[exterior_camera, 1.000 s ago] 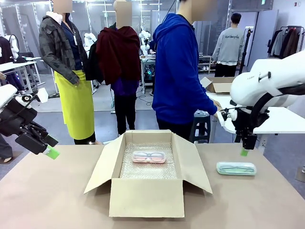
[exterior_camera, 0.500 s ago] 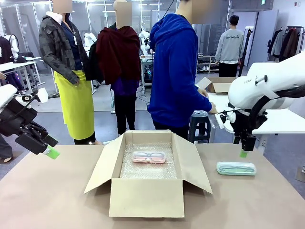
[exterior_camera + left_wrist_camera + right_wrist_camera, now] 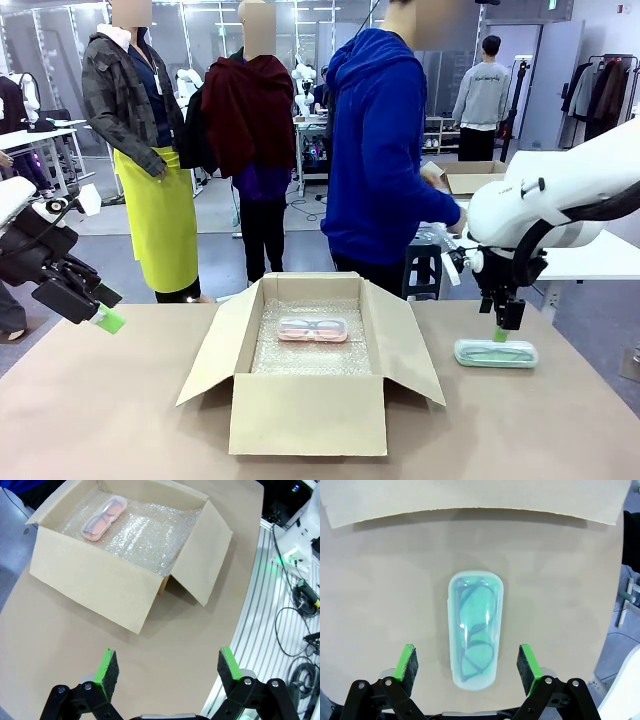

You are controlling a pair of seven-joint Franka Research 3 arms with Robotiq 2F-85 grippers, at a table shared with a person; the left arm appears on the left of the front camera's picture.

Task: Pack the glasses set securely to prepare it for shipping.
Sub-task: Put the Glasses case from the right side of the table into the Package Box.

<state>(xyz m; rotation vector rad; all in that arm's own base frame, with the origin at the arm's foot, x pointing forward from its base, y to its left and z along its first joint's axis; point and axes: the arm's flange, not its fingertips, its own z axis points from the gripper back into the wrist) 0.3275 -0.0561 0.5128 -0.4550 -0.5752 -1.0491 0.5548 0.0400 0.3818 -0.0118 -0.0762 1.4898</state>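
Tan paper-covered table (image 3: 100,420) with an open brown cardboard box (image 3: 308,415) at its centre, flaps spread. Person in a blue hooded top (image 3: 375,170) stands beyond the box. Clear bubble-wrap sheet (image 3: 300,358) lines the box floor. Left gripper (image 3: 165,666), jaws apart and empty, is well left of the box. Right gripper (image 3: 468,661), jaws apart, hangs over the mint-green clear-lidded spectacle case (image 3: 495,353), which lies flat on the table just right of the box, touched by neither pad. Pink clear-lidded spectacle case (image 3: 312,329) lies inside the box on the bubble wrap.
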